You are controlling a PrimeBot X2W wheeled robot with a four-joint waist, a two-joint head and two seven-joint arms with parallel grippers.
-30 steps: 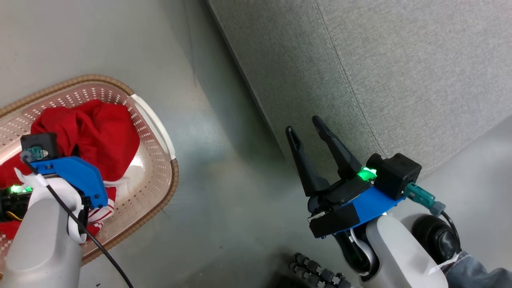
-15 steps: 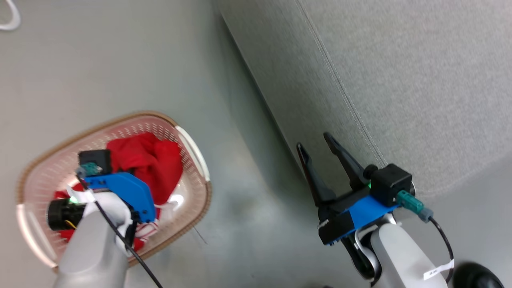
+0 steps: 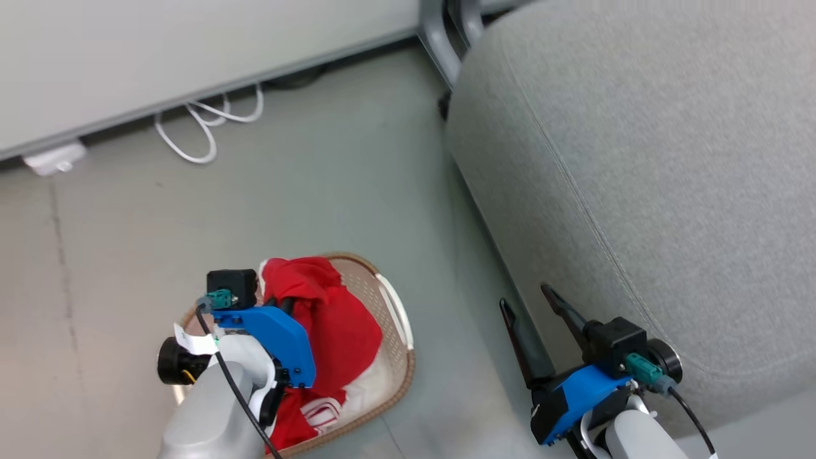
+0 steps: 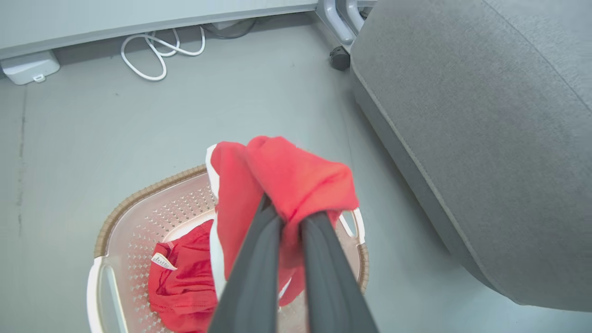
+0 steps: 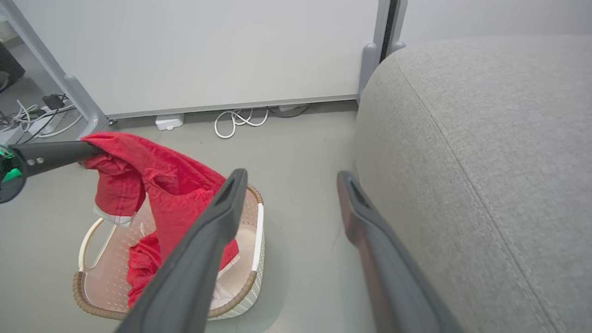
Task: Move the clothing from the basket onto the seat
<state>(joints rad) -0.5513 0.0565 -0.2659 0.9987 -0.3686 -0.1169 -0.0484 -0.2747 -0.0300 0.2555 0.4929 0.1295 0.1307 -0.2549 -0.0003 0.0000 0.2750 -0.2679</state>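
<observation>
Two claws: left claw point(image 4: 292, 217) pinches clothing point(image 4: 282, 171), right claw point(image 5: 291, 178) agape

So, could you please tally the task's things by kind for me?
Red garments: 2 told apart: lifted garment, tagged garment
Basket: 1
Seat: 1
Total: 4

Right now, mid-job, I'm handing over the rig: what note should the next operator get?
Left pincer: shut on a bright red fabric garment, held above the cream perforated plastic basket; its lower end trails into the basket.
Right pincer: open, empty, beside the large grey upholstered seat.
Done: one garment grasped and raised.
To do: carry it to the seat, release, then fetch the second red garment lying in the basket.
</observation>
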